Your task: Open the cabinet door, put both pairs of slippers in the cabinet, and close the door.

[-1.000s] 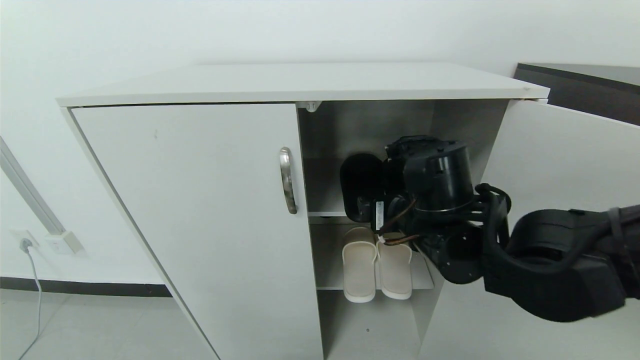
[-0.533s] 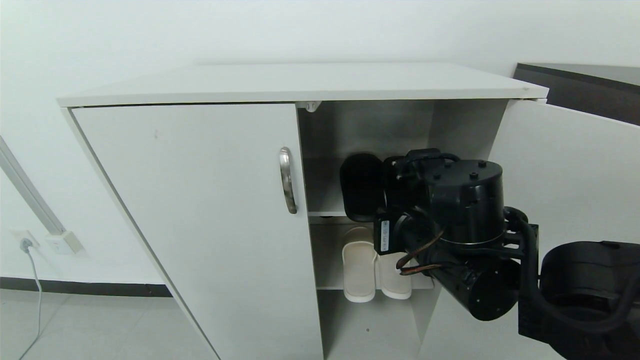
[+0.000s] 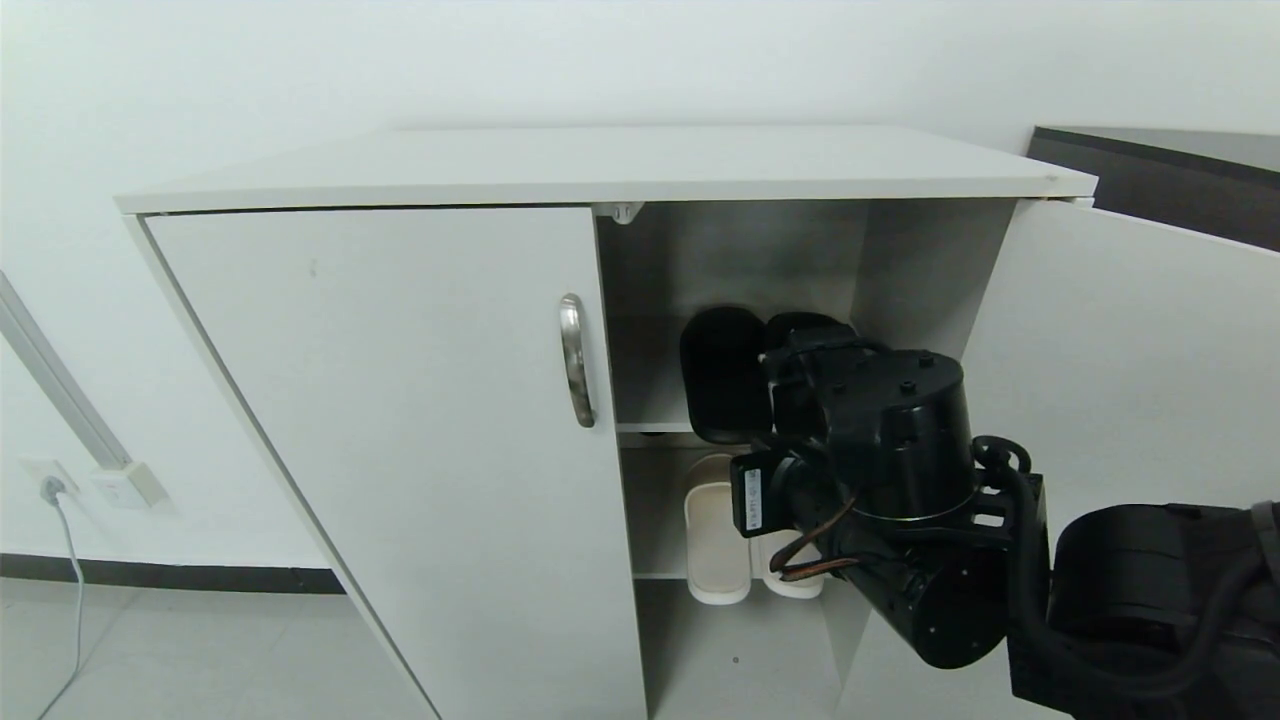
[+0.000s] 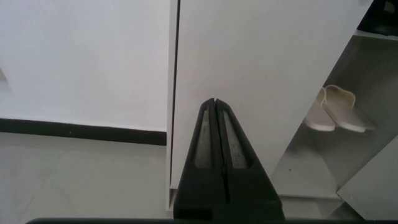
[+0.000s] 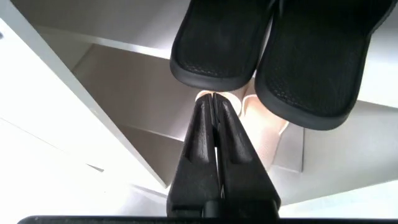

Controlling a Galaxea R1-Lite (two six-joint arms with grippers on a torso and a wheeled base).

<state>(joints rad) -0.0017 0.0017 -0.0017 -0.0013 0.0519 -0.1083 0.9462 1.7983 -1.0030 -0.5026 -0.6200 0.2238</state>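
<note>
Black slippers (image 3: 722, 375) are stowed on the upper shelf (image 3: 645, 390) of the cabinet (image 3: 600, 170), cream slippers (image 3: 716, 545) on the shelf beneath (image 3: 655, 520), so placing is judged done. The right tool (image 5: 214, 102) is clenched, empty, just before the black soles. The left tool (image 4: 214, 107) is likewise clenched on nothing. The right door (image 3: 1130, 330) is yet to be closed.

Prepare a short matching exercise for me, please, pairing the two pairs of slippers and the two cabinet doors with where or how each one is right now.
Things:
1. black slippers
2. cream slippers
3. left door
4. right door

Places or states:
A. swung open
B. on the lower shelf
C. shut
D. on the upper shelf

Pairs: 1-D; 2-B; 3-C; 4-A
</note>
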